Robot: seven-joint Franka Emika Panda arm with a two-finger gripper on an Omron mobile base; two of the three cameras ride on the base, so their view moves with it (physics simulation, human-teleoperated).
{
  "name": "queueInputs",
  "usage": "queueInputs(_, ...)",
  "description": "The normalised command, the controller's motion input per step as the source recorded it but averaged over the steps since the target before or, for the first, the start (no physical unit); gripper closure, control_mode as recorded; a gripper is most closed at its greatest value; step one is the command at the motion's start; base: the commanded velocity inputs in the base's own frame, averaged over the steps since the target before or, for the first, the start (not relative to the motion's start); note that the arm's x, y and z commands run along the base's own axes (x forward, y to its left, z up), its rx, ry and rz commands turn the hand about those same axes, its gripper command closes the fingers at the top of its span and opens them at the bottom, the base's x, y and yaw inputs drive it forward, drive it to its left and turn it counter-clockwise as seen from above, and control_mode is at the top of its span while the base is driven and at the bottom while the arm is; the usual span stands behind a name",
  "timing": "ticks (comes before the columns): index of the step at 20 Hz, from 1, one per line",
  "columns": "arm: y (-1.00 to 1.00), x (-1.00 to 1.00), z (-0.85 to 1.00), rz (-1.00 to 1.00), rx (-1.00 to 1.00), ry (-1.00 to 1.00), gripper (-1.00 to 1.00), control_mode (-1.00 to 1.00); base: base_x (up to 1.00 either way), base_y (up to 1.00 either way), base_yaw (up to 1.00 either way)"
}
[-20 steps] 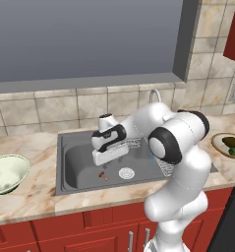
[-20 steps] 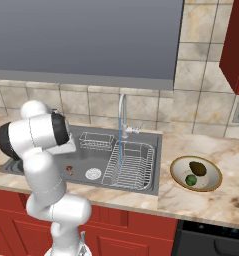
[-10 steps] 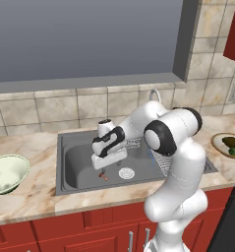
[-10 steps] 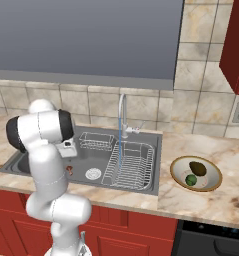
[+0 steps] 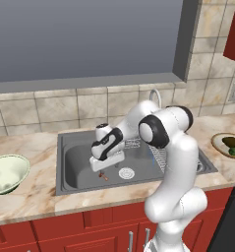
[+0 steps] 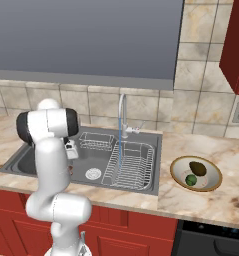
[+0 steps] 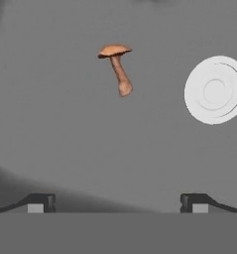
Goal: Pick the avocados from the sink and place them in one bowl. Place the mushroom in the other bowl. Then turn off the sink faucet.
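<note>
The mushroom (image 7: 117, 67), reddish-brown cap on a pale stem, lies on the grey sink (image 5: 72, 170) floor to the left of the white drain (image 7: 215, 89). My gripper (image 7: 117, 203) hangs open just above the sink floor, short of the mushroom (image 5: 104, 176), nothing between its fingertips (image 7: 40, 202). Both avocados, the dark one (image 6: 197, 168) and the green one (image 6: 191, 179), rest in the shallow tan bowl (image 6: 177, 165) on the counter right of the sink. The pale green-cream bowl (image 5: 20, 160) stands on the counter at the left. Water runs from the chrome faucet (image 6: 122, 110).
A wire rack (image 6: 128, 162) fills the right half of the sink, and a smaller basket (image 6: 97, 141) sits at the back. The tiled wall rises behind. My arm (image 5: 163, 128) reaches over the sink's right side.
The hand has dropped lower into the sink and shifted slightly left, closer to the mushroom. The jaws have stayed open.
</note>
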Motion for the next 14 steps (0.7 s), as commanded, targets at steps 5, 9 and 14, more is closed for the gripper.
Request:
queueInputs(5,0.01,0.23,-0.29,-0.01,-0.05,0.0,-1.0,-1.0,0.0,0.0,0.0)
queueInputs(9,0.05,0.32,-0.31,0.0,-0.04,0.0,-1.0,-1.0,0.0,0.0,0.0)
queueInputs(14,0.1,0.38,-0.29,0.0,-0.02,0.0,-1.0,-1.0,0.0,0.0,0.0)
